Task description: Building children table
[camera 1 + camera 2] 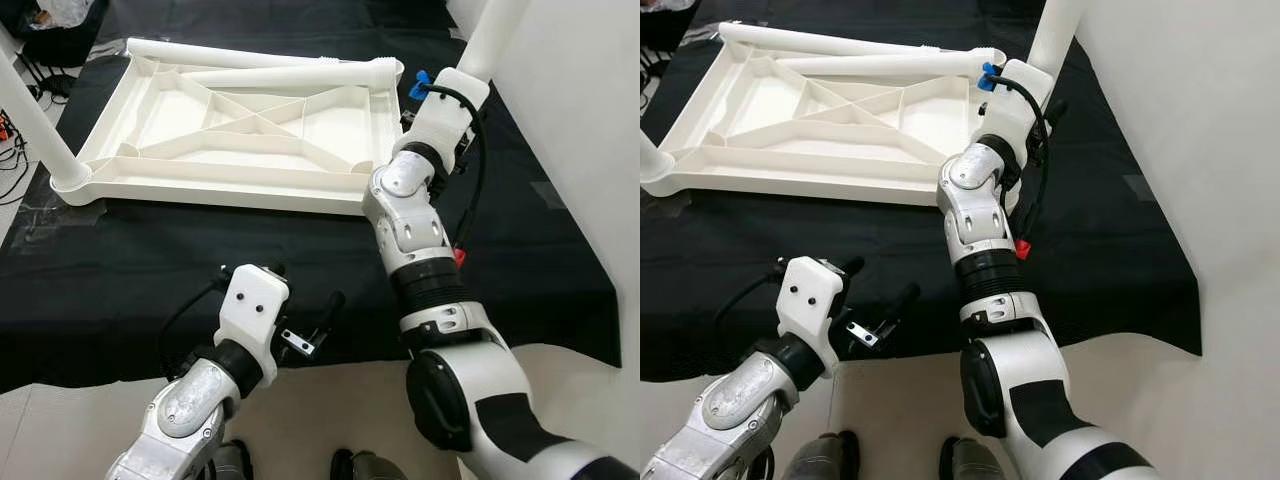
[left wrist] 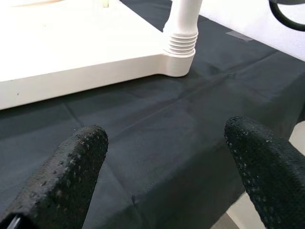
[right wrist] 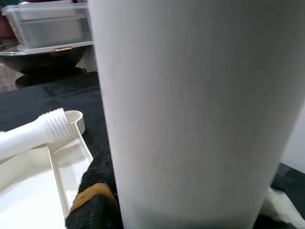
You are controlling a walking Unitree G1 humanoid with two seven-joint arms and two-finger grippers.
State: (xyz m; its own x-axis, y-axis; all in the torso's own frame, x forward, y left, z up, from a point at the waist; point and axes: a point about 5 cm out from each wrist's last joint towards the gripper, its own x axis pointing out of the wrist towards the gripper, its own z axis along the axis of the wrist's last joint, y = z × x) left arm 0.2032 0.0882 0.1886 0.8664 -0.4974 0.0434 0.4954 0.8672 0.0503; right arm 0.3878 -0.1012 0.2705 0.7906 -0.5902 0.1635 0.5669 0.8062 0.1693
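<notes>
Your right end effector [image 1: 447,100] clamps the upright white plastic leg [image 1: 492,35] at upper right, its long axis vertical, while your left end effector [image 1: 322,322] idles apart.

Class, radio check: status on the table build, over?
Right end effector shut on upright leg. Left end effector open over black cloth. Tabletop upside down, two loose legs on it.

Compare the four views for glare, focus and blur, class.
Left wrist view: the white tabletop glares, with detail washed out. Right wrist view: the close table leg looks soft, nearly featureless. Both eye views: evenly lit and sharp, no motion blur.
</notes>
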